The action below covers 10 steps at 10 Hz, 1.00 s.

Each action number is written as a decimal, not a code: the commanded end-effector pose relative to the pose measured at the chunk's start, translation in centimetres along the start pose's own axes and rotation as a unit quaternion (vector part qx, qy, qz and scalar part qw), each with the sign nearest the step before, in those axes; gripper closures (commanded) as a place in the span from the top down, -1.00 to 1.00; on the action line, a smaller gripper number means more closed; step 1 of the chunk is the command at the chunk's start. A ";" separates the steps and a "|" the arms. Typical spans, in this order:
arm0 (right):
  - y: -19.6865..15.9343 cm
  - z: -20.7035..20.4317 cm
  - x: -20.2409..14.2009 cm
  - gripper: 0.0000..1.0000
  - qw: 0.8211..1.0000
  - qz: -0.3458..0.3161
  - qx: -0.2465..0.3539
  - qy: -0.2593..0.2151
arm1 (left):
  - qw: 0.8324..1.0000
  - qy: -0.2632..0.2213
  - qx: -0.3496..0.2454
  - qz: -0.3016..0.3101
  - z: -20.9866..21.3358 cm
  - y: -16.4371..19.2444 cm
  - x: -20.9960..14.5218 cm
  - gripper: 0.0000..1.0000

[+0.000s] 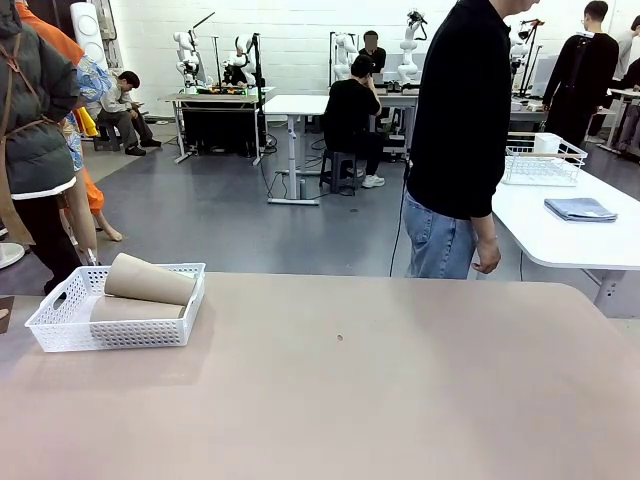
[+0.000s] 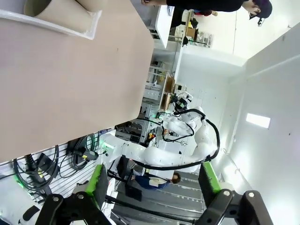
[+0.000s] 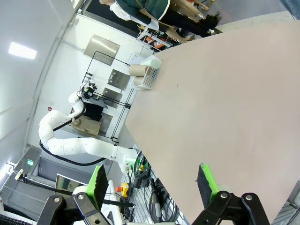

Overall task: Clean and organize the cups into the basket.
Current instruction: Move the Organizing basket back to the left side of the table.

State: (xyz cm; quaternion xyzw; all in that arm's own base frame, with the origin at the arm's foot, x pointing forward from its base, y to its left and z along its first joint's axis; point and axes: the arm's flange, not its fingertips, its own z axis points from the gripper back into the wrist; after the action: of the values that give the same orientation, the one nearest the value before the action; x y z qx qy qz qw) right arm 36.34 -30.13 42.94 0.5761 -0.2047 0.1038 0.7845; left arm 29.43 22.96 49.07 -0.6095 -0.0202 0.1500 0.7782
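Observation:
Two tan-brown cups [image 1: 148,279] lie on their sides in the white mesh basket [image 1: 120,335] at the table's left edge, one stacked across the other [image 1: 135,310]. The right wrist view shows the same basket [image 3: 151,75] and cups [image 3: 139,70] far off. In the left wrist view the basket's rim [image 2: 61,28] and a cup [image 2: 61,11] sit at the top left. My left gripper [image 2: 154,183] is open, nothing between its green pads. My right gripper [image 3: 152,185] is open too, held off the table's edge.
A person in a black top and jeans [image 1: 460,140] stands at the far side of the beige table [image 1: 400,380]. Behind to the right, a white table carries a taller wire basket [image 1: 540,160] and a folded grey cloth [image 1: 580,209].

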 end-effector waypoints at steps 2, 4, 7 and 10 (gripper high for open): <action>0.0 -0.1 0.0 1.00 1.000 0.002 0.001 0.001 | 1.000 -0.006 -0.003 0.003 -0.2 0.7 0.1 1.00; 0.0 -0.1 0.0 1.00 1.000 0.002 0.001 0.001 | 1.000 0.000 0.004 0.004 -0.1 0.1 0.0 1.00; 0.0 -0.1 0.0 1.00 1.000 0.002 0.001 0.001 | 0.994 -0.068 -0.002 -0.082 -0.4 -2.2 0.6 1.00; 0.0 -0.1 0.0 1.00 1.000 0.002 0.001 0.001 | 0.986 -0.109 0.018 -0.126 -1.2 -3.2 2.3 1.00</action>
State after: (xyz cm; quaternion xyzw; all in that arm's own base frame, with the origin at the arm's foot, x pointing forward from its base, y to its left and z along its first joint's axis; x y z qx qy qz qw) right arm 36.34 -30.13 42.94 0.5761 -0.2047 0.1038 0.7845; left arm 32.07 22.49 51.70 -0.5813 -0.1466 0.1235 0.7908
